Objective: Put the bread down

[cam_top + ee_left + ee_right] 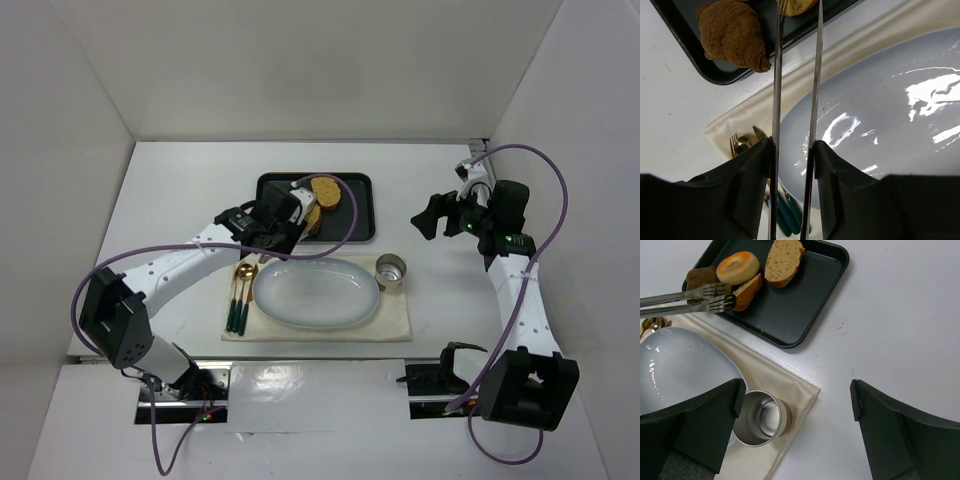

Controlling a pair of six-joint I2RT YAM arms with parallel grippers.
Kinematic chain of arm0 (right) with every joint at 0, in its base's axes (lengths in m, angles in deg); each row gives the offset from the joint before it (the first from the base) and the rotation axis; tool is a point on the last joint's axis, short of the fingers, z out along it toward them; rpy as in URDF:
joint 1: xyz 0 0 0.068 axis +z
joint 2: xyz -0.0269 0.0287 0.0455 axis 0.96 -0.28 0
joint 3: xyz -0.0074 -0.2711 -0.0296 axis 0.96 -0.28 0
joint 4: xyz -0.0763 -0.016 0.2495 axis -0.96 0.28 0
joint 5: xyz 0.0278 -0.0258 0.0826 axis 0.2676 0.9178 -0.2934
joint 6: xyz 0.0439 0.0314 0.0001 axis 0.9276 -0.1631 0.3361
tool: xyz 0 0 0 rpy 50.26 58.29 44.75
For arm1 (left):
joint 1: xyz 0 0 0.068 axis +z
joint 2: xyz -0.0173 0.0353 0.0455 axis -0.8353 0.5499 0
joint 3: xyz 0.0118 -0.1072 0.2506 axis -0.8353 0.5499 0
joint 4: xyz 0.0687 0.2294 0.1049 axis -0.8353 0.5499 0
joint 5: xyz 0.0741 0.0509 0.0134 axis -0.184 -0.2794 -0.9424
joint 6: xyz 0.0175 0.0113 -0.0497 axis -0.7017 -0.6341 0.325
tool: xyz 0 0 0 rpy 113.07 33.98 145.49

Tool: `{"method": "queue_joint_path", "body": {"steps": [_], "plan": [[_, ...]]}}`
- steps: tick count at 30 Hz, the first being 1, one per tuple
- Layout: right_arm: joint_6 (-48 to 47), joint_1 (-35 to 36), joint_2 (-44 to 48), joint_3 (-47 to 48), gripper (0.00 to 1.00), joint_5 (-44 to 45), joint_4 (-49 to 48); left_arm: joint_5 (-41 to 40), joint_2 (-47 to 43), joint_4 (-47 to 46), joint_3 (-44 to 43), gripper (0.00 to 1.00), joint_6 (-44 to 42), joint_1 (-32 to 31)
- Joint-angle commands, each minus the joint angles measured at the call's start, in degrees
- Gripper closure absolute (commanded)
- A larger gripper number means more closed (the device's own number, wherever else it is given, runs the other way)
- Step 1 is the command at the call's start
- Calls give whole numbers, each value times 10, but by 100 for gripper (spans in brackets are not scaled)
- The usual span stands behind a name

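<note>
While left pincer [793,146] grips tongs [777,75], bread [749,290] at tips.

Overhead and both close wrist views share tray [358,215].

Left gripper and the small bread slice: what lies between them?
The metal tongs, clamped in the left gripper, bridge that stretch up to the bread in the tray; the left wrist view shows it.
</note>
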Motion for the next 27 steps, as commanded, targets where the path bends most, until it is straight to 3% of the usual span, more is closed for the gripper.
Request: {"method": "queue_joint_path", "body": {"steps": [1,8,13,17,20,23,27], "plan": [[-9,3,0,12,1,-4,3,-34,13,-22,-25,48,-20,-10],[-9,3,0,12,1,-4,8,-77,48,-22,-30,48,-31,-22],[-9,3,0,12,1,-4,8,-91,64,-22,-30,57,-36,-34],[-9,3,0,12,1,-9,8,-102,64,-22,-30,73,-36,-44],[-9,3,0,12,1,-9,8,-113,59,-22,-25,80,-36,-51],[-9,3,0,12,1,-9,8,-124,44,-16,-25,98,-24,-62],[-9,3,0,12,1,-9,8,-129,8,-16,-30,100,-17,-67]]}}
